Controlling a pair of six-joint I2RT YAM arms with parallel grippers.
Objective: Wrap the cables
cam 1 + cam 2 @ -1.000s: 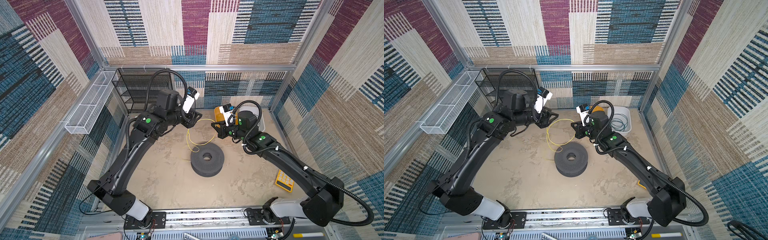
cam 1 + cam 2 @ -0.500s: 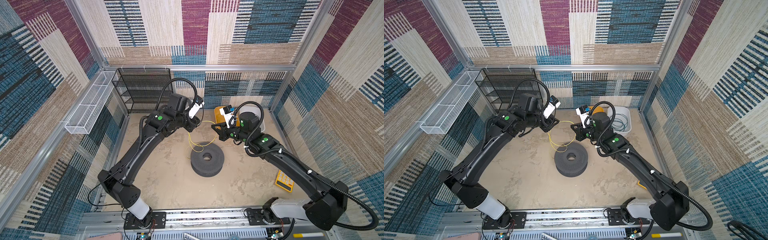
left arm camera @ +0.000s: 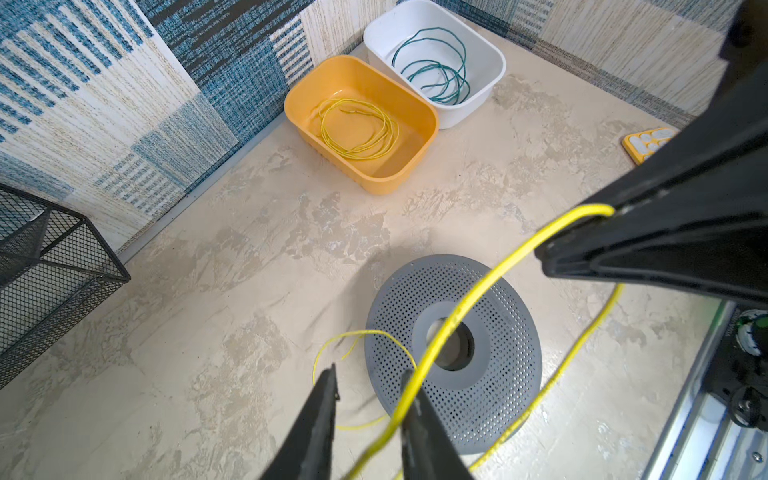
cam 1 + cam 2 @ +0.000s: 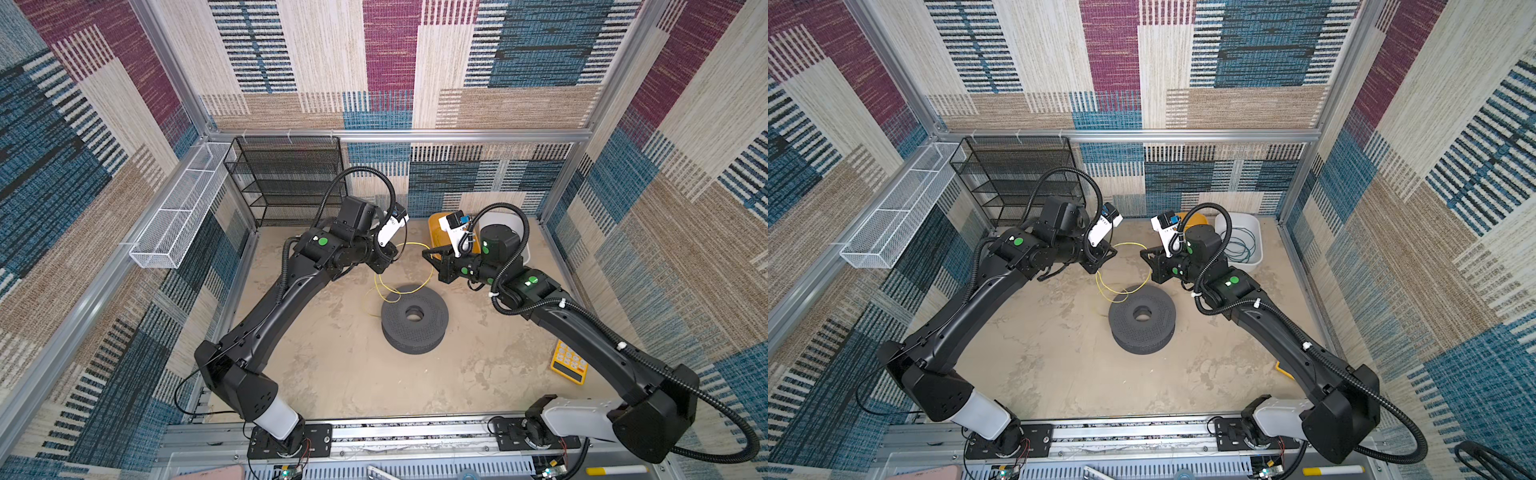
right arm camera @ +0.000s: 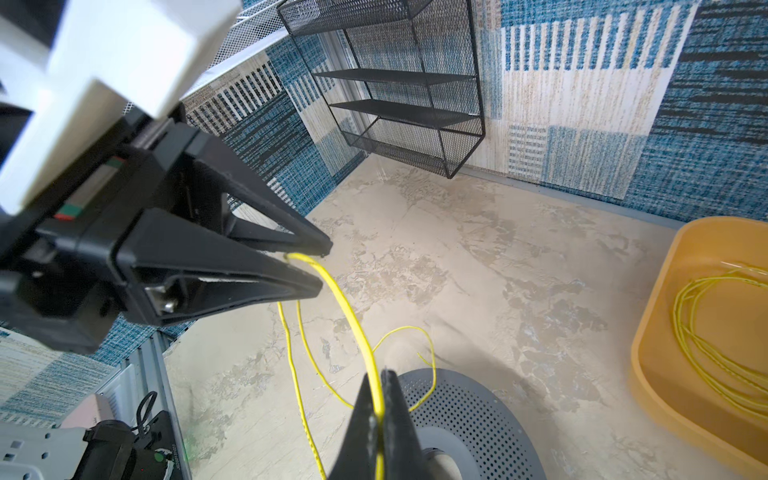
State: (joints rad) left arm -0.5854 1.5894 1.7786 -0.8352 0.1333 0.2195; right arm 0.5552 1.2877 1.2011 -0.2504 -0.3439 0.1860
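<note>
Cable first: the yellow cable (image 3: 494, 274) is strung between both grippers at the centre of both top views. Its slack loops trail down to the worktop (image 4: 332, 374) just beside the grey reel (image 4: 432, 328).

Right gripper (image 5: 376, 374): fingers closed tight on the cable, a clean pinch.

Left gripper (image 3: 369, 370): fingers apart. The cable runs through the gap against one finger and is not clamped.

My read of the step in hand is a second grip with the left, so I can form the next loop. To do it well I'd centre the strand deep in the gap before closing, not at the tips where thin wire slips out. I'd keep the right pinch firm and the span a bit slack, no yanking. The trailing loops could snag on the reel, so I'd watch them.

Two coils look finished: a second yellow coil (image 3: 357, 131) in the orange tub (image 3: 299, 112) and the teal cable (image 3: 432, 68) in the white tub (image 3: 490, 62). Both tubs are at the back, right of centre in both top views.
</note>
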